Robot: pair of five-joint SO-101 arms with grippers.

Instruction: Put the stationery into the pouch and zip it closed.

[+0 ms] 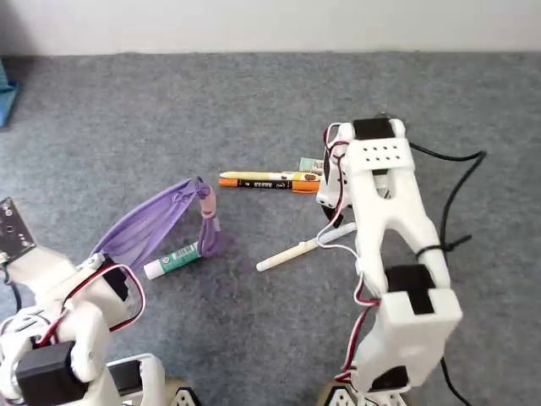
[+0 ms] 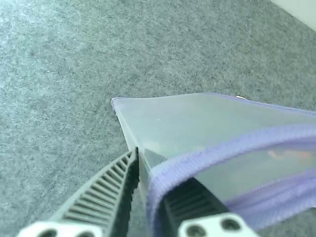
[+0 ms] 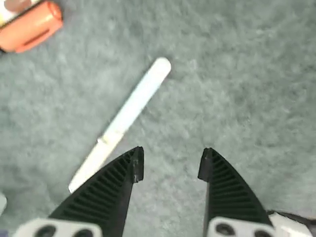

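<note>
A translucent purple pouch (image 1: 156, 218) hangs slanted above the grey carpet, and my left gripper (image 2: 143, 165) is shut on its corner edge (image 2: 148, 163). The pouch (image 2: 207, 123) stretches away from the fingers, purple zipper band along its side. A glue stick (image 1: 173, 260) lies just below the pouch. A white pen (image 1: 292, 254) lies in the middle, and an orange and a yellow marker (image 1: 270, 180) lie beyond it. My right gripper (image 3: 170, 163) is open just above the carpet, with the white pen (image 3: 123, 118) beside one fingertip and outside the jaws. The orange marker's capped end (image 3: 29, 24) lies farther off.
A small green-labelled item (image 1: 311, 165) sits at the markers' ends, partly under the right arm (image 1: 380, 194). A blue object (image 1: 4, 97) shows at the far left edge. Black cables trail right of the right arm. A pale wall bounds the carpet at the back.
</note>
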